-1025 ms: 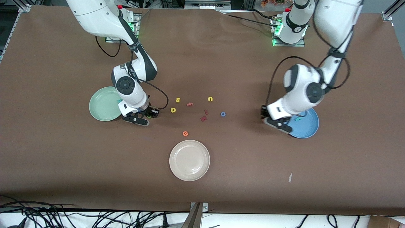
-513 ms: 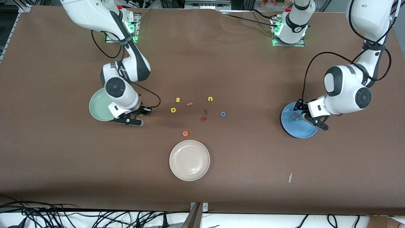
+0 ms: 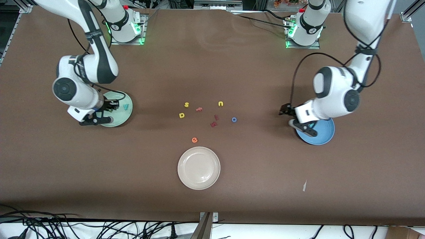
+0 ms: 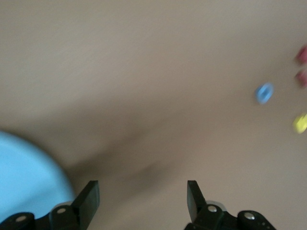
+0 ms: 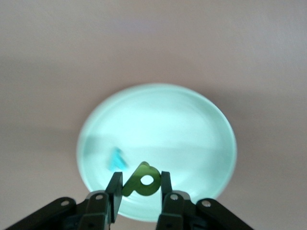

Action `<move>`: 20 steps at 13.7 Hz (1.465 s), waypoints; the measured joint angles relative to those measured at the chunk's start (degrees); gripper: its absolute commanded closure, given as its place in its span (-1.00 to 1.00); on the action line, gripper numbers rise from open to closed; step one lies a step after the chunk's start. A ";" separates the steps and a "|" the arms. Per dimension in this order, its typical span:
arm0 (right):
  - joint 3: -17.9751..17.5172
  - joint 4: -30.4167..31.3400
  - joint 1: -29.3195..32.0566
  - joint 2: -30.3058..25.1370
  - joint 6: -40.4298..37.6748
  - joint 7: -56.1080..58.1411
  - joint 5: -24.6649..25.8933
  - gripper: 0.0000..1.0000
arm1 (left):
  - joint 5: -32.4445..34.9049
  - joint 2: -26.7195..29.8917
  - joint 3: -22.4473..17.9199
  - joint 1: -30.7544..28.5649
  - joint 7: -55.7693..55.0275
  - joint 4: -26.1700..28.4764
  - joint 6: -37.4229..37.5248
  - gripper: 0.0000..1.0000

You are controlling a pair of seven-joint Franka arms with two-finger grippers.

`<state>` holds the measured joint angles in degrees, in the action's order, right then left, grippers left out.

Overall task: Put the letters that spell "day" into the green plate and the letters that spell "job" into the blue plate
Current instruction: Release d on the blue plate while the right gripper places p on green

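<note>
My right gripper [image 3: 101, 114] hangs over the green plate [image 3: 127, 114], shut on the dark green "a" [image 5: 142, 181]. The teal "y" [image 3: 125, 107] lies in that plate. My left gripper [image 3: 298, 123] is open and empty at the rim of the blue plate [image 3: 323, 136] that faces the letters. A teal "j" [image 3: 311, 125] shows in the blue plate, partly hidden by the left hand. The yellow "d" [image 3: 181, 115], blue "o" [image 3: 234, 119] and a red letter [image 3: 199, 109] lie mid-table.
A yellow "s" [image 3: 186, 105] and yellow "u" [image 3: 220, 104] lie among the letters, with two dark red letters [image 3: 214, 123] and an orange "e" [image 3: 194, 140]. A cream-white plate [image 3: 198, 168] sits nearer the camera. A paper scrap [image 3: 304, 186] lies near the blue plate.
The right arm carried the green "a" from the table beside the green plate to over it. The left gripper opened over the blue plate, then swung back to its rim.
</note>
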<state>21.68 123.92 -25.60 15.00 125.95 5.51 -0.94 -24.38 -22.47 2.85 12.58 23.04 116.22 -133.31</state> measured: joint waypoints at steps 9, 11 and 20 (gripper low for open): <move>2.20 11.73 -0.20 -0.12 12.60 5.01 -2.57 -1.00 | -1.19 -9.75 0.40 17.13 -19.03 -5.41 -18.48 -0.51; 0.03 11.02 -0.36 -0.88 11.94 1.88 -2.94 -1.00 | -0.96 -9.86 0.35 18.67 -19.22 -5.51 -20.36 -0.51; -14.78 -1.58 -3.69 2.63 10.93 -22.13 -3.03 -0.99 | 22.77 -12.79 0.28 21.33 -37.00 -5.51 -22.07 -0.54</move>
<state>6.90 122.34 -29.30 17.63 136.89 -16.62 -3.97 -1.61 -35.26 3.13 33.91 -13.96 110.71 -155.38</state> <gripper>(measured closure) 0.004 0.233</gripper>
